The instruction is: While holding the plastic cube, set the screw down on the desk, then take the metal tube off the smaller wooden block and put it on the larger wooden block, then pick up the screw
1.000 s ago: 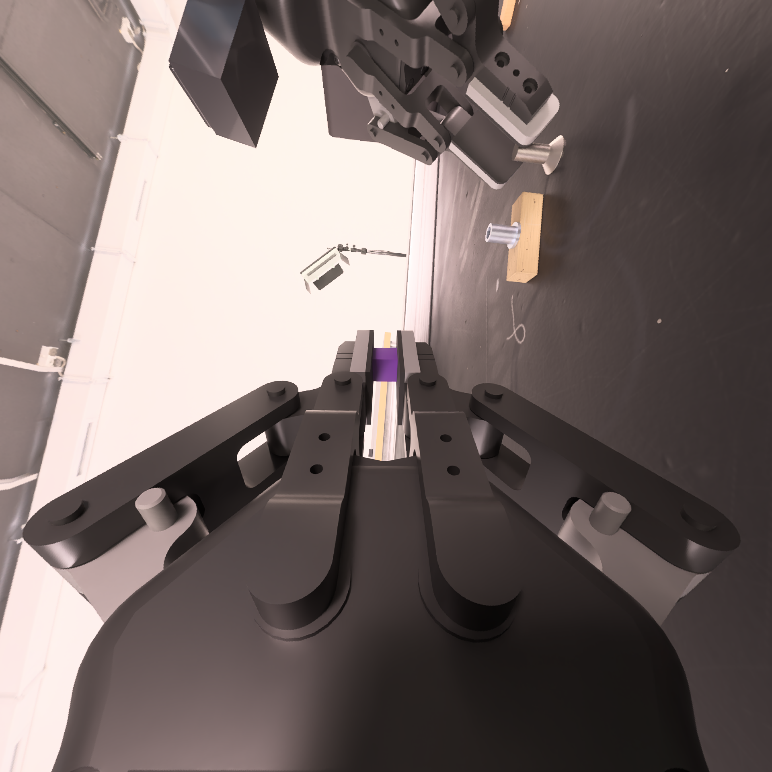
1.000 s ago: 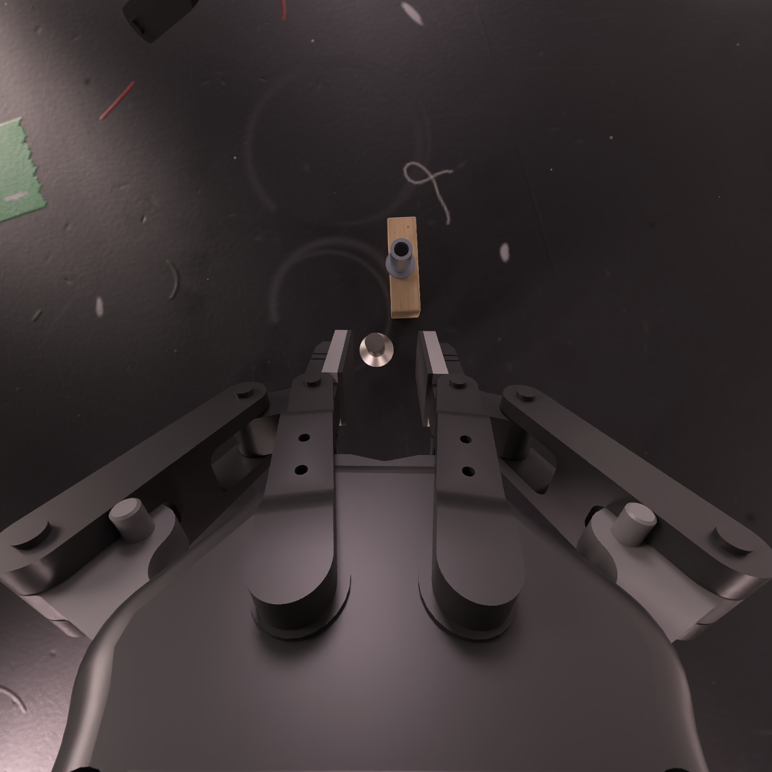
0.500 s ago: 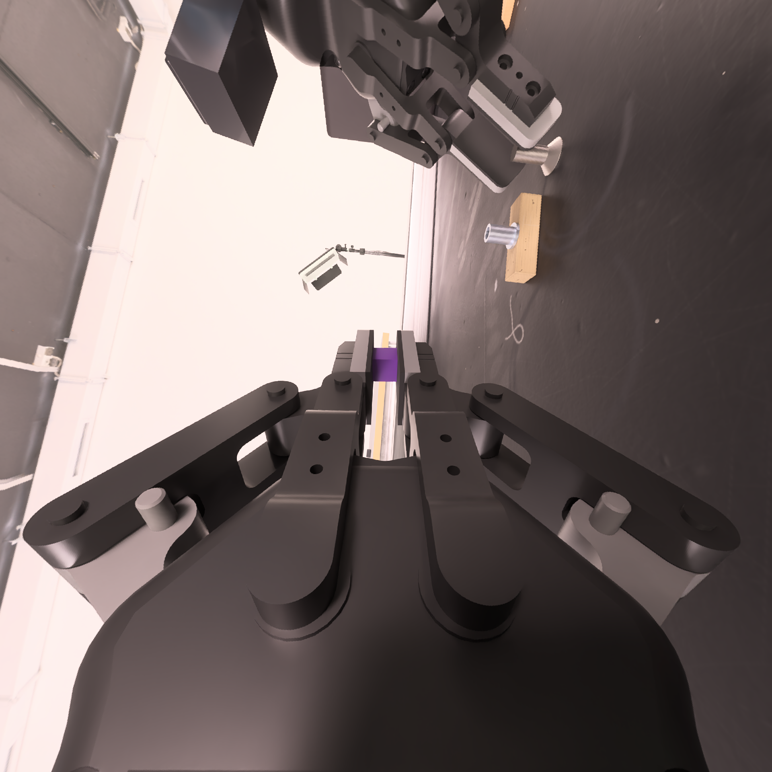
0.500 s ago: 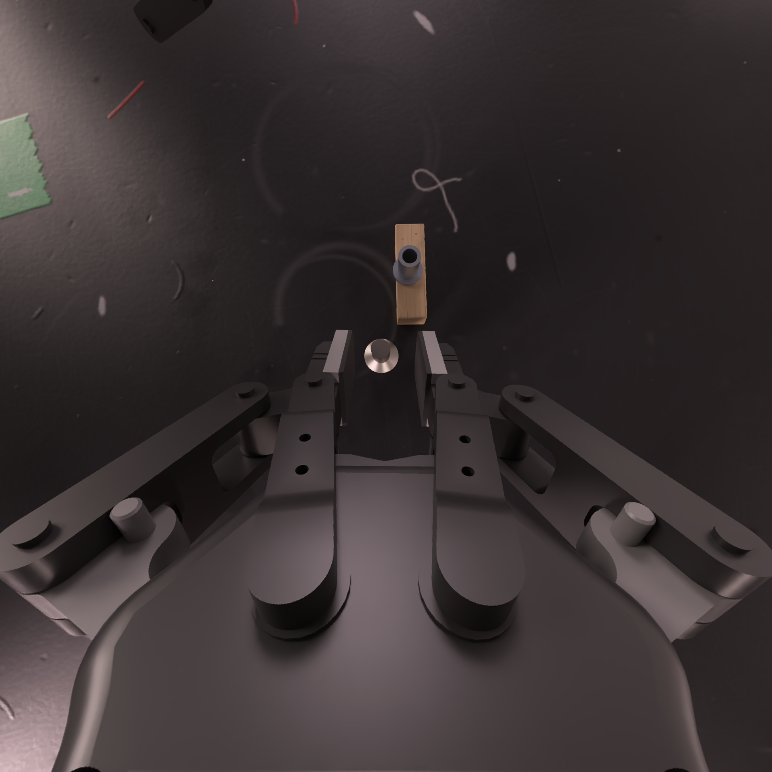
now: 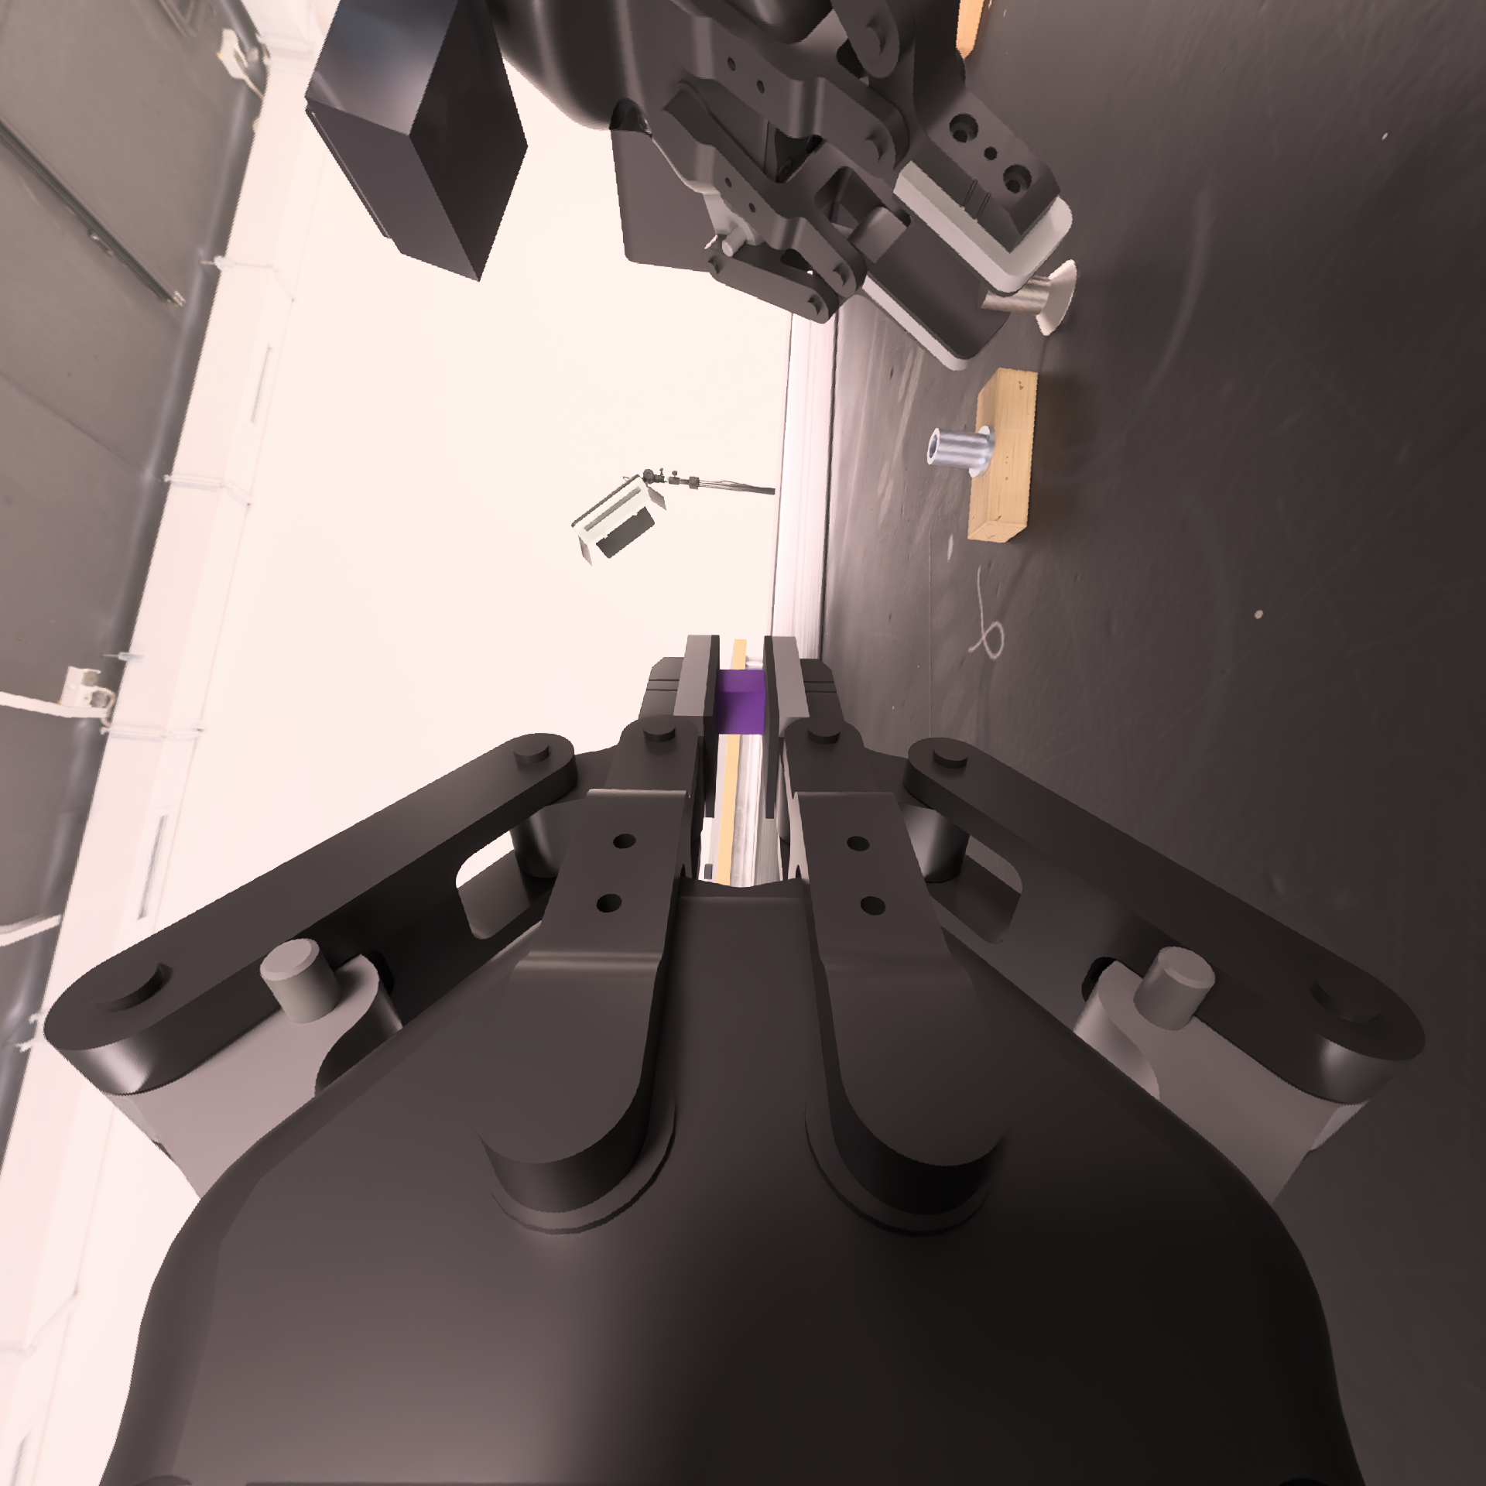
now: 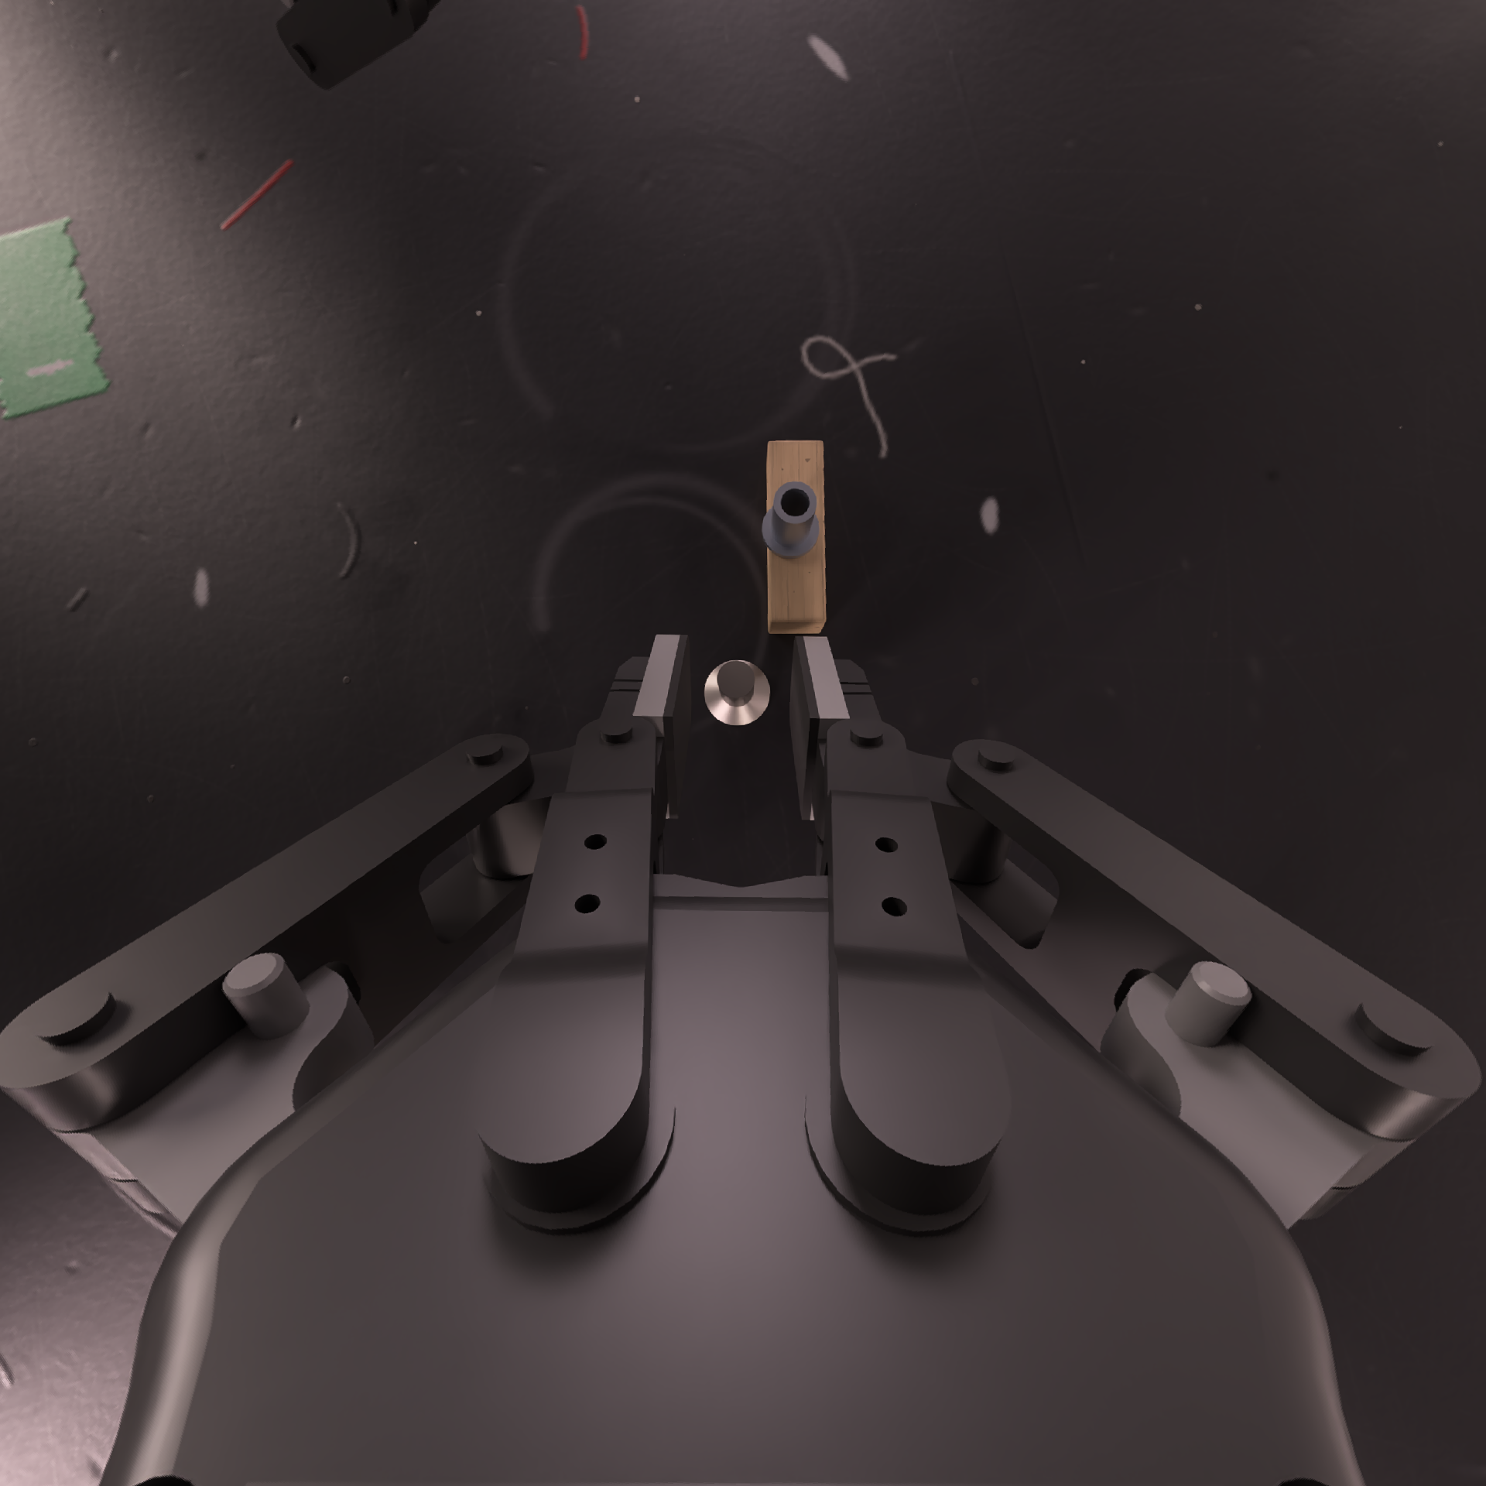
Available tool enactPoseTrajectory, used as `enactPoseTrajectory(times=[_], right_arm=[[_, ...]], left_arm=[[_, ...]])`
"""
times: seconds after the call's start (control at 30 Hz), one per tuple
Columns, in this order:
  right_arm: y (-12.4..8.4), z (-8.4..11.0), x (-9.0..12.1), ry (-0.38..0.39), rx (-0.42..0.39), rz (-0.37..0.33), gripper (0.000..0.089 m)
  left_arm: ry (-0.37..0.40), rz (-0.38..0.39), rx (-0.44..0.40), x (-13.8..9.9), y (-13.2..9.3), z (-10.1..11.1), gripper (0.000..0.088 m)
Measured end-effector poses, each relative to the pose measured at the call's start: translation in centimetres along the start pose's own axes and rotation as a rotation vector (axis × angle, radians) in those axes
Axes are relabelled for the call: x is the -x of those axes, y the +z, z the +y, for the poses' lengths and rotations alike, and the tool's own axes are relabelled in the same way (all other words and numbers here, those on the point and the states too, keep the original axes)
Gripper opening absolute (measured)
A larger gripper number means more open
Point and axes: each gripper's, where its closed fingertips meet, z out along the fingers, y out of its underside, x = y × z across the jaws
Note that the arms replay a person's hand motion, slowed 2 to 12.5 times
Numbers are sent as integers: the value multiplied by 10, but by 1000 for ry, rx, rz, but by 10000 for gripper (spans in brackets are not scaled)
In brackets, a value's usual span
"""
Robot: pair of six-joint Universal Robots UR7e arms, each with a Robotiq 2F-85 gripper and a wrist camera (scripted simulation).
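Note:
My left gripper [image 5: 740,655] is shut on the purple plastic cube [image 5: 740,708], held off the desk's edge. My right gripper [image 6: 741,653] is open, its fingers on either side of the metal screw [image 6: 736,693]. The screw stands head-down on the dark desk [image 6: 1126,724] with a gap at each pad. Just beyond it, the metal tube [image 6: 792,523] stands upright on a small wooden block [image 6: 796,587]. The left wrist view shows the screw [image 5: 1053,301], tube [image 5: 961,452] and block [image 5: 1005,482]. A tan wooden corner [image 5: 971,24] peeks from behind the right gripper.
A green patch [image 6: 44,322] lies at the far left of the desk, with red wire scraps [image 6: 257,193] and a loop of pale thread [image 6: 852,386]. A dark part [image 6: 346,32] hangs at the top left. The desk edge [image 5: 804,482] runs beside my left gripper.
My right gripper's jaws have narrowed slightly around the standing screw, and its view has shifted a little. The screw, tube and block have stayed put. My left gripper still holds the cube.

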Motion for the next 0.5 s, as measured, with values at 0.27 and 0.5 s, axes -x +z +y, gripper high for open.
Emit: enactPoseTrajectory(times=[0.27,0.5], right_arm=[[0,-1,2,-13,-6,-4,226],[-1,-2,2,-22,-11,-2,223]], left_arm=[[-2,3,1,0,0,0,95],[-4,3,0,0,0,0,95]])
